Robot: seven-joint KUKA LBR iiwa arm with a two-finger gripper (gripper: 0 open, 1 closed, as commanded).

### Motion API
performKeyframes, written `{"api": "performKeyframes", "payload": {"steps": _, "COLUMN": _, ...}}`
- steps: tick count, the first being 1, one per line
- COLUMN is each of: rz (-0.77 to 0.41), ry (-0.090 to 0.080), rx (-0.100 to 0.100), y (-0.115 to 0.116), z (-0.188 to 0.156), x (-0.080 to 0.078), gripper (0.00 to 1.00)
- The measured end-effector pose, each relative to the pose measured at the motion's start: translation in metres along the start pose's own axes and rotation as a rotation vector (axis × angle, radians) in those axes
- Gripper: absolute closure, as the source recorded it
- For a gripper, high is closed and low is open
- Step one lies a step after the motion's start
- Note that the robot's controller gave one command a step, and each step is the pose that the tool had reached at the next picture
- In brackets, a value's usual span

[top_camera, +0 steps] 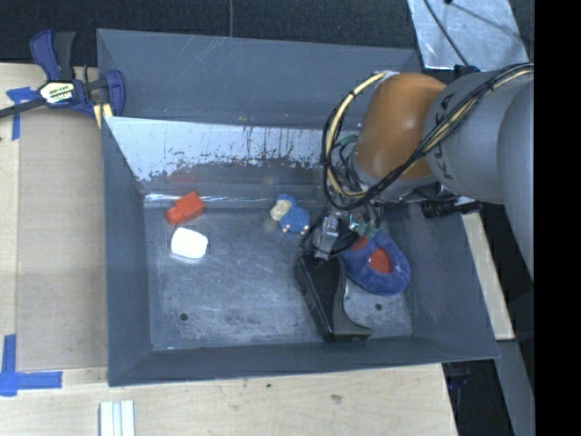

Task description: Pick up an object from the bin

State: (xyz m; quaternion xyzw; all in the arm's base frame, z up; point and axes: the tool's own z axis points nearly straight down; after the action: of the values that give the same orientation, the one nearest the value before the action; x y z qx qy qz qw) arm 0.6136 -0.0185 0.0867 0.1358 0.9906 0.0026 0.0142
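Five things are seen in the bin (127, 271): a red block (185, 208) and a white lump (189, 243) at the left, a blue-and-yellow toy (289, 214) at centre, and a blue pouch (378, 267) and a black wedge (323, 300) at lower right. The gripper (329, 236) is held low among toy, pouch and wedge; whether it is open cannot be told. The approach is judged in hand; settling over one thing and closing are called for next. No writing can be read.
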Motion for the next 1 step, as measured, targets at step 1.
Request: {"api": "performKeyframes", "payload": {"steps": 1, "rz": 0.172, "ry": 0.008, "rx": 0.004, "y": 0.0206, "z": 0.0108, "x": 0.0009, "gripper": 0.0}}
